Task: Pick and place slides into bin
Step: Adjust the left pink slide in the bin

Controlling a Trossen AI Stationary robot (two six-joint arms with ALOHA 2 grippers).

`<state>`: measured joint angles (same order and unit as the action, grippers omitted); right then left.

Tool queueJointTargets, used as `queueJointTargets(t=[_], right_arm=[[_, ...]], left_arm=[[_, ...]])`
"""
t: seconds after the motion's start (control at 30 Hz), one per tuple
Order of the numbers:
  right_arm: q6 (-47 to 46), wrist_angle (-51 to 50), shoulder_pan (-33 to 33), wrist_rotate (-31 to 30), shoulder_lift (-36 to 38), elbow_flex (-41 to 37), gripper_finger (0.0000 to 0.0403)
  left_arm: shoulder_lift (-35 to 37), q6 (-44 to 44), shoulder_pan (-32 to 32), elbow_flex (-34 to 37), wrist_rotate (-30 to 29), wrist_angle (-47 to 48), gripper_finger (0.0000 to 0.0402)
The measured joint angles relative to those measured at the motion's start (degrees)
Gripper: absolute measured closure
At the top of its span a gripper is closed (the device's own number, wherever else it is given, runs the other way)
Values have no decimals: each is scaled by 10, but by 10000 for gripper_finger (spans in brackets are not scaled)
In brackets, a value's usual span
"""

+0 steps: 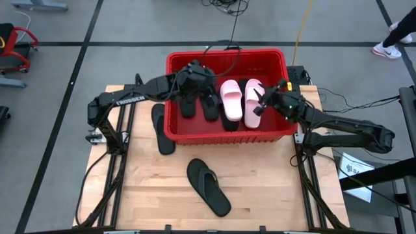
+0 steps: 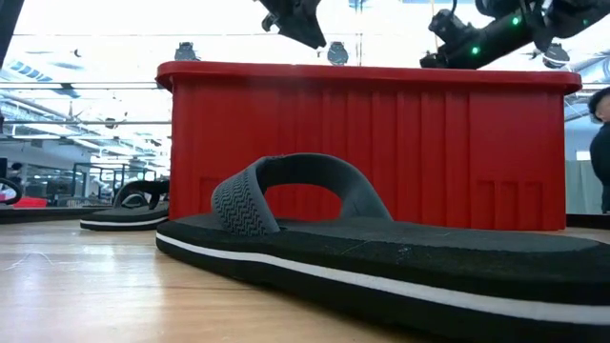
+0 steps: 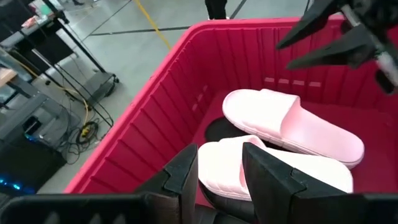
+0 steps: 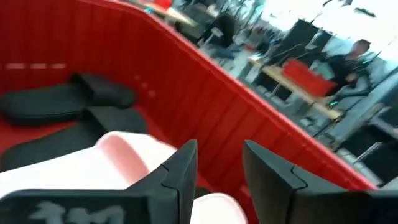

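Slides lie partly on the table and partly in the bin. Starting at my left, one black slide rests on the wood just beside the bin's left wall, lengthwise along it. A second black slide, a thong, lies nearer the table's front edge, well apart from the bin and angled; the low view shows it close up with the red wall behind.

My left gripper hangs over the left part of the bin, above the black slides lying inside. Its fingers stand a little apart with nothing between them.

In the middle of the bin two pink slides lie side by side, the right one a little apart from its partner, with another black slide partly under them.

My right gripper hovers over the right pink slide, close to the bin's right wall. Its fingers show a narrow gap and hold nothing; pink rubber lies below them, and I cannot tell whether they touch it.
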<state>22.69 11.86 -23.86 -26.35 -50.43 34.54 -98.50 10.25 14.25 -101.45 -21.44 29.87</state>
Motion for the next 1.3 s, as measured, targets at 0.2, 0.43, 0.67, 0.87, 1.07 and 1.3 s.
queueJointTargets(t=[0.2, 0.43, 0.67, 0.87, 1.07, 1.3], right_arm=[[-65, -99, -2, 135, -17, 58, 294], [-109, -176, -6, 215, -101, 130, 328], [-99, -234, -25, 279, -193, 202, 397], [-37, -266, -24, 326, -234, 206, 401], [8, -245, -38, 327, -276, 206, 402], [-34, -248, -84, 391, -312, 236, 403]], left_arm=[[0, -1, 17, 0, 2, 0, 273], [0, 1, 14, 0, 2, 16, 273], [0, -10, 13, 0, 2, 45, 273], [0, -14, 10, 0, 0, 50, 273], [0, -24, 11, 0, 0, 36, 273], [0, -36, 10, 0, 0, 34, 273]])
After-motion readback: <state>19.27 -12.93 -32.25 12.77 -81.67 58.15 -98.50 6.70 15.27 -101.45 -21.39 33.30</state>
